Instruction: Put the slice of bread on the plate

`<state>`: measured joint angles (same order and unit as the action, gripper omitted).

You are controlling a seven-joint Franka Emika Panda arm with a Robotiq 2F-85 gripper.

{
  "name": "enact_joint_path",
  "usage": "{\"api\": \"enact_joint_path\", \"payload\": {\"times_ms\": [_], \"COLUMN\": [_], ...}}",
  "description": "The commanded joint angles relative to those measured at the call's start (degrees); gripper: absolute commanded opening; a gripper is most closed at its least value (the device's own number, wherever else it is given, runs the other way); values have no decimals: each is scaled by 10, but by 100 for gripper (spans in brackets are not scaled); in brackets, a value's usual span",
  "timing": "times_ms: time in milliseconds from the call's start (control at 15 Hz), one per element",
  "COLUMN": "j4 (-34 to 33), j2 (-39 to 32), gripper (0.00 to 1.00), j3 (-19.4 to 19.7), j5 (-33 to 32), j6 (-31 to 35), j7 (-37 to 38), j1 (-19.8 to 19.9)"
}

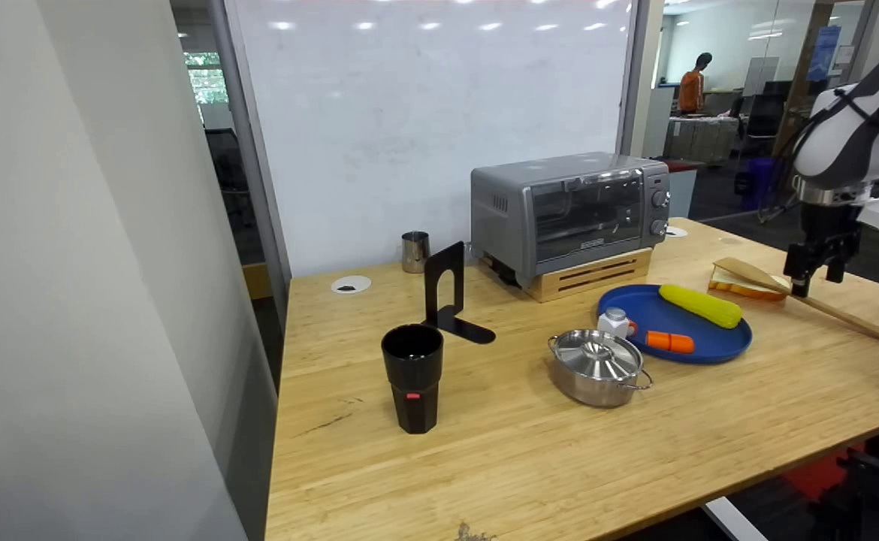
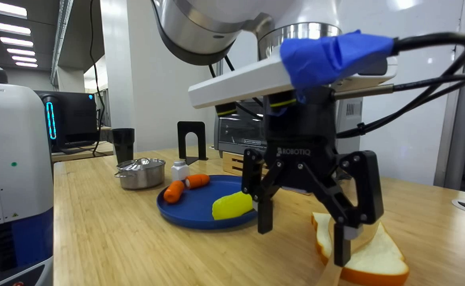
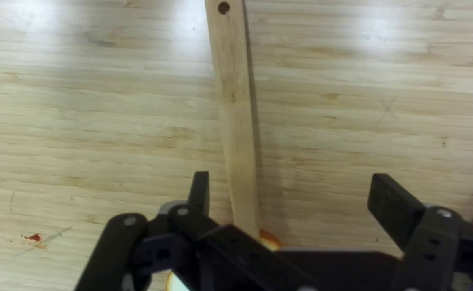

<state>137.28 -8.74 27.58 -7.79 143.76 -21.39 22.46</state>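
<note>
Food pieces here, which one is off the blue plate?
The slice of bread: it lies on the table, partly under the wooden spatula, while the yellow piece and the orange pieces are all on the blue plate.

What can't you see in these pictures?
Part of the flat cream-white slice of bread: covered by the tan wooden spatula, in both exterior views.
Spatula handle: tip cut off by bottom edge, in an exterior view.
One end of the yellow corn-shaped piece: behind the black two-fingered end effector, in an exterior view.
Inside the round silver metal pot: under its lid, in both exterior views.
</note>
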Motion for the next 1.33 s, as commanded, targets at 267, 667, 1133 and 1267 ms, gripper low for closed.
{"api": "enact_joint_path", "payload": {"times_ms": [267, 667, 1133, 1267], "j4": [-18, -35, -34, -31], "j2": [-35, -66, -83, -82], "gripper": [100, 100, 75, 66], "j3": [-19, -28, -46, -48], "j5": [10, 20, 12, 10], "j6": [33, 56, 87, 95], "j7": [-7, -36, -47, -47], "j1": [25, 48, 61, 63]}}
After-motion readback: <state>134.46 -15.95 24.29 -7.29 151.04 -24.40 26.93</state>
